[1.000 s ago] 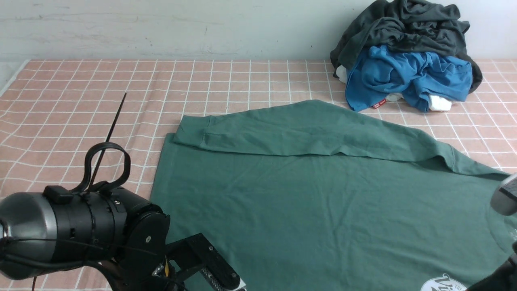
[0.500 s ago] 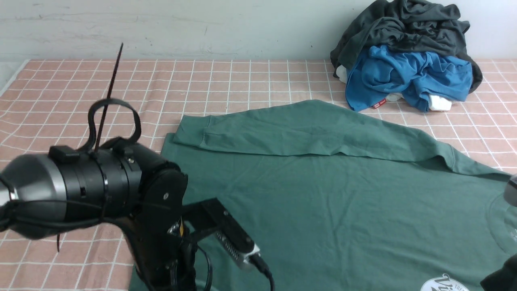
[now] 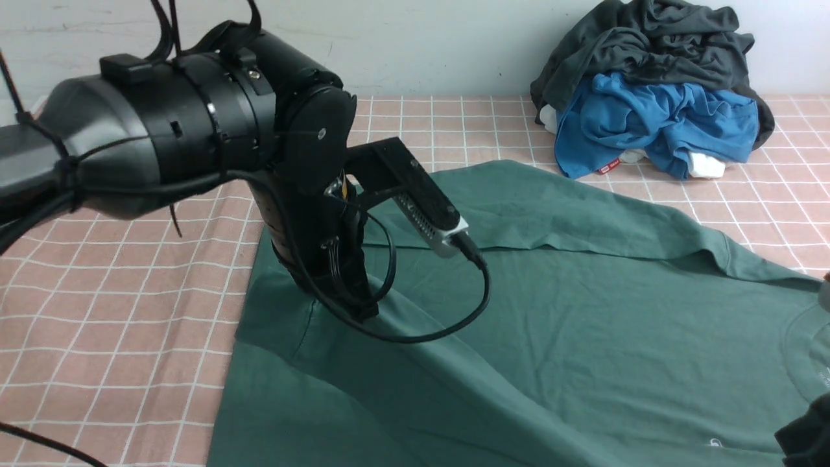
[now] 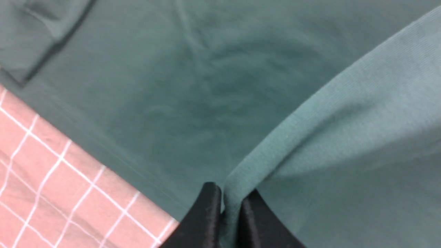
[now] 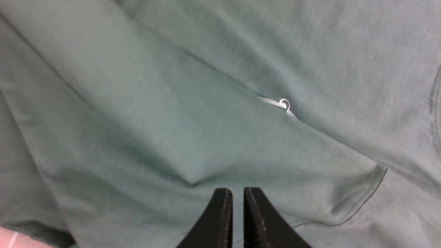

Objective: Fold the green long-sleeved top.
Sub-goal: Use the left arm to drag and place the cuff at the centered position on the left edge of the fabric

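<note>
Pink cloth (image 3: 130,292); top (image 3: 583,311) in left claw (image 4: 230,197)

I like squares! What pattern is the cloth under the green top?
Salmon-pink tablecloth with thin white grid lines; front view shows it best.

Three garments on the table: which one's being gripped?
The green long-sleeved top, spread out in front; left gripper pinches a fold of it. Blue garment and charcoal garment sit heaped far right.

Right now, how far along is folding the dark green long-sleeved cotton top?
Done: one sleeve lies folded across the dark green long-sleeved cotton top. In hand: the left gripper pinches its edge, raised off the pink checked tablecloth. Left: the spread-out body is unfolded.
</note>
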Controlling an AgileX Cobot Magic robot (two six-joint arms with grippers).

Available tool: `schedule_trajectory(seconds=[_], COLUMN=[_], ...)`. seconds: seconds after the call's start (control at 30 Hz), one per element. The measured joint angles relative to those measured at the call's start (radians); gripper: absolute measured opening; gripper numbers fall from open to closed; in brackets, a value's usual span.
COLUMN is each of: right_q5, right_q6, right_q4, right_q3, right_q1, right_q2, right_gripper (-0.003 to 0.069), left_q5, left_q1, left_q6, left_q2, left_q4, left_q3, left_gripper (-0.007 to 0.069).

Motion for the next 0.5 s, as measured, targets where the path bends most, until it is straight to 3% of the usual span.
schedule_trajectory(seconds=[0.3,0.5], right_q5=[-0.018,-0.060], right_q6=[0.010,0.066], right_q4=[-0.019,-0.075], right_q3=[0.000,0.000], right_q1=[0.000,0.000], right_q2=[0.000,0.032], right_gripper=[0.0054,0.0077], left_q5=[0.011,-0.079], left_q1=[0.091,0.146], left_q6=[0.004,0.001], left_q2=[0.157,0.221], left_q4=[-0.035,-0.038], left_q3=[-0.067,-0.069], left_gripper=[0.0044,0.0172])
